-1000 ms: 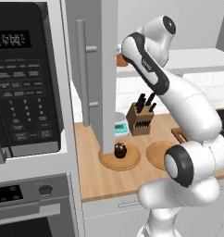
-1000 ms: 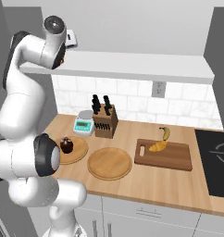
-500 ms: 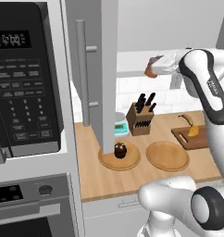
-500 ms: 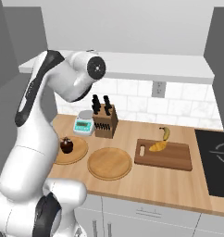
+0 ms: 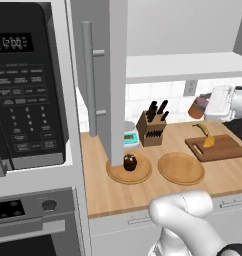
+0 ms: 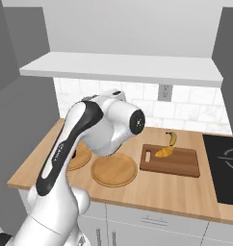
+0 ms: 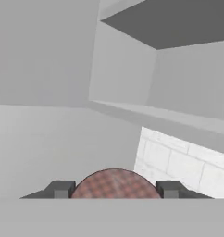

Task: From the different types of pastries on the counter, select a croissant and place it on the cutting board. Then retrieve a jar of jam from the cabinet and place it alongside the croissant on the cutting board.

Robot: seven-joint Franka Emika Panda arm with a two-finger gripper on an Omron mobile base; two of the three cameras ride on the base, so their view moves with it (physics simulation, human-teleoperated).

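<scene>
Light-brown plank worktop (image 5: 143, 192) runs under a white tiled wall, with a pale grey wall cabinet (image 5: 95, 65) standing open beside a black microwave (image 5: 28, 85). High over the worktop's far right end, the tool (image 5: 205, 106) is closed on a small squat brownish-orange jar of jam (image 5: 198, 106); in the hand view the jar's checked reddish lid (image 7: 115, 184) sits between the two dark fingertips (image 7: 61, 189). Below the tool and slightly to its right lies the flat reddish-brown wooden cutting board (image 5: 228, 148), carrying the small golden-yellow croissant (image 5: 209, 142) near its back edge. A slim yellow banana (image 5: 203, 130) lies just behind the croissant, at the board's back edge. Well to the tool's left and lower, two round pale wooden plates sit side by side: the nearer plate (image 5: 181, 168) is bare, the farther plate (image 5: 117, 174) holds a dark brown chocolate cupcake (image 5: 129, 162). Behind them stands a wooden knife block (image 5: 152, 129).
</scene>
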